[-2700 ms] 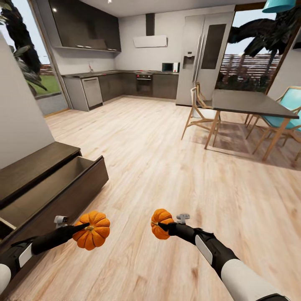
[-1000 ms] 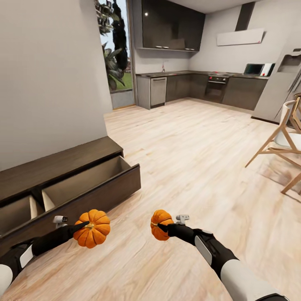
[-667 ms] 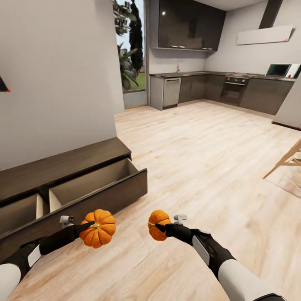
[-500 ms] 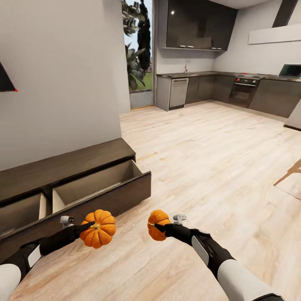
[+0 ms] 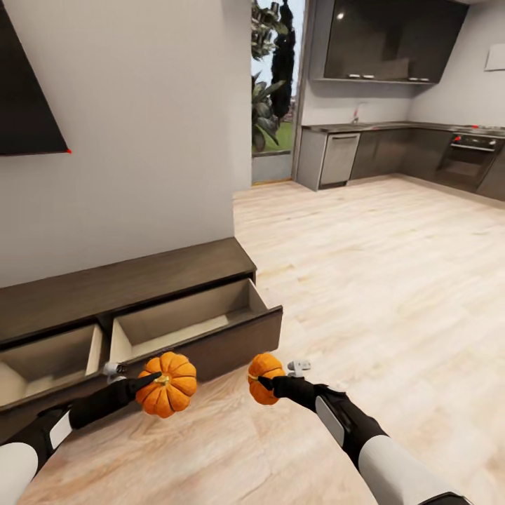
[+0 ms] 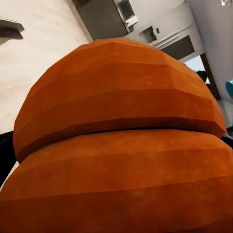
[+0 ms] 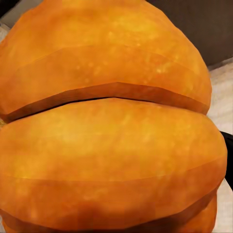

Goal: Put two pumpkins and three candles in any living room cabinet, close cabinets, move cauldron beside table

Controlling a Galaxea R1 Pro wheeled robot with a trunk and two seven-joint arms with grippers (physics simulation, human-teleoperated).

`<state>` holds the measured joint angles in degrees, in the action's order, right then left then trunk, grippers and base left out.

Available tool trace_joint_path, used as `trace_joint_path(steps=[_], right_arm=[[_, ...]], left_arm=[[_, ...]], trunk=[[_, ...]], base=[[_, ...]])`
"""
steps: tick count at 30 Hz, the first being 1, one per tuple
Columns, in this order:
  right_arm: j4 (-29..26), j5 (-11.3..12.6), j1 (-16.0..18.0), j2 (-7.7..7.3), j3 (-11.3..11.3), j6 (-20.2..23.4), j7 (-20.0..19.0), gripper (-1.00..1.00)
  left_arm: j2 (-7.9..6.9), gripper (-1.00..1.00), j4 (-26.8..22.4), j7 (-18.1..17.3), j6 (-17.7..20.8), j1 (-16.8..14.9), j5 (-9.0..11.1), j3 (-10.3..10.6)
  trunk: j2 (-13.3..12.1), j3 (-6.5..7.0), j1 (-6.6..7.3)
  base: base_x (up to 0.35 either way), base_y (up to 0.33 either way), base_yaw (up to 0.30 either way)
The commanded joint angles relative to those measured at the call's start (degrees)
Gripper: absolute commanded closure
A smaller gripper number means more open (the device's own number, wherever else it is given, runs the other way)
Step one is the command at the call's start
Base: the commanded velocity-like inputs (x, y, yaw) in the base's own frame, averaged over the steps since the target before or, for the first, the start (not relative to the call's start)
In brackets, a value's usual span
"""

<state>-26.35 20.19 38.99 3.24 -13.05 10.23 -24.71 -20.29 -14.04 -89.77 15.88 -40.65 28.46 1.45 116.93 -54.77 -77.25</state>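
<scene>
Each claw grips a ribbed orange pumpkin, left (image 5: 167,384) and right (image 5: 264,377), before the long dark-brown wooden cabinet's (image 5: 126,280) open drawers.

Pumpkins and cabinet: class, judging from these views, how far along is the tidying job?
Done: the dark cabinet stands with two drawers pulled open, both apparently empty. In hand: the left gripper holds one pumpkin, the right gripper holds the other pumpkin, both above the floor, short of the drawers. Left: putting the pumpkins in, three candles, closing the cabinet, the cauldron.
</scene>
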Motion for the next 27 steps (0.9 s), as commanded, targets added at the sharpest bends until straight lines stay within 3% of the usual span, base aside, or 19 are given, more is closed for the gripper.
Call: trace_joint_path(steps=[1, 6, 7, 10, 18, 27], right_arm=[[-0.11, 0.75, 0.03, -0.01, -0.12, 0.39, 0.09, 1.0], [-0.73, 0.65, 0.03, -0.48, 0.03, 0.32, -0.73, 1.0], [-1.87, 0.98, 0.03, -0.8, 0.09, 0.72, -9.74, 1.0], [-2.34, 1.2, 0.03, -0.62, 0.51, 1.16, -18.57, 1.0], [-6.72, 1.49, 0.03, -1.33, 0.66, 5.13, -19.47, 1.0], [-7.22, 1.52, 0.03, -1.53, 0.65, 5.58, -19.49, 1.0]], left_arm=[[-0.03, 1.0, -0.02, -0.23, 0.56, -0.04, 0.2, -0.11], [-0.04, 1.0, -0.04, -0.23, 0.5, -0.04, 0.2, -0.1], [-0.07, 1.0, -0.1, -0.23, 0.47, -0.04, 0.2, -0.12], [-0.32, 1.0, -0.12, -0.23, 0.47, -0.04, 0.2, -0.13], [-0.02, 1.0, -0.11, -0.23, 0.47, -0.04, 0.2, -0.04], [-0.01, 1.0, -0.06, -0.23, 0.47, -0.04, 0.2, -0.04]], trunk=[[0.02, -0.04, -0.02], [0.02, -0.04, -0.02], [0.02, -0.04, -0.02], [0.02, -0.04, -0.02], [0.02, -0.04, -0.02], [0.02, -0.04, -0.02]], base=[[0.322, 0.0, 0.291], [0.316, 0.0, 0.291], [0.326, 0.0, 0.291], [0.327, 0.0, 0.291], [0.327, 0.0, 0.291], [0.329, 0.0, 0.291]])
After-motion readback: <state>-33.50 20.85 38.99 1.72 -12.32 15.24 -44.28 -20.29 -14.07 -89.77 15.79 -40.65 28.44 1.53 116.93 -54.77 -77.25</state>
